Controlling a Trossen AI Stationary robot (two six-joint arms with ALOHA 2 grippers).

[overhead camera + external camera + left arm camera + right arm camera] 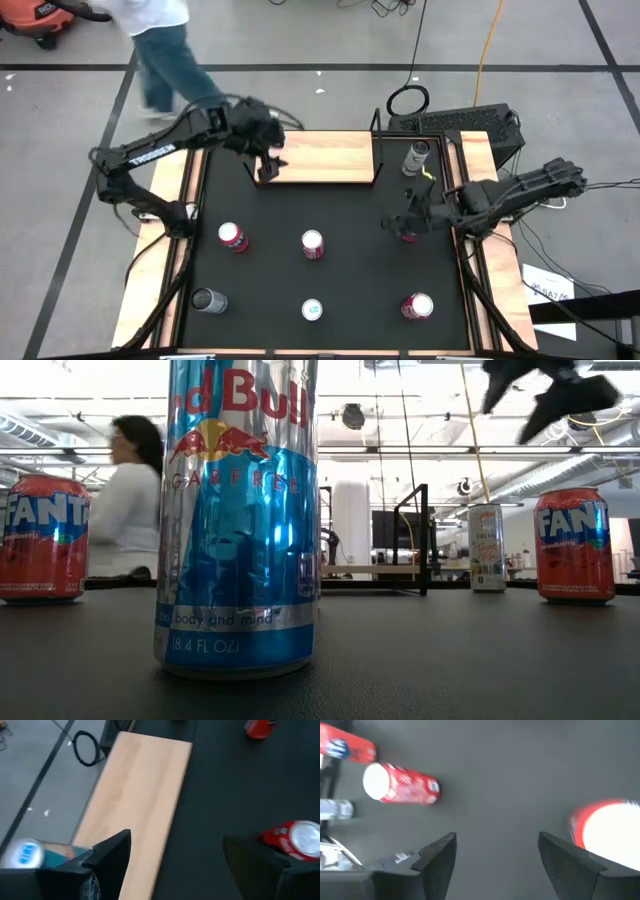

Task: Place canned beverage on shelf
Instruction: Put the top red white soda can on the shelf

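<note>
The shelf [322, 158], a light-wood board with black wire brackets, lies at the table's far middle. My left gripper [266, 160] hovers open and empty over its left end; the board [135, 795] shows between its fingers. My right gripper [405, 222] is open, low over the table right of centre, above a red can [409, 234]. In the right wrist view that can [607, 832] stands outside one finger [570, 865]; I cannot tell whether they touch. A blue-and-silver can [240, 520] stands near the front edge.
Red cans stand at the table's left [232, 237], middle [312, 244] and front right [417, 305], and a dark can at the front left [208, 300]. A pale can [417, 157] stands right of the shelf. A person [160, 50] walks beyond the table's far left corner.
</note>
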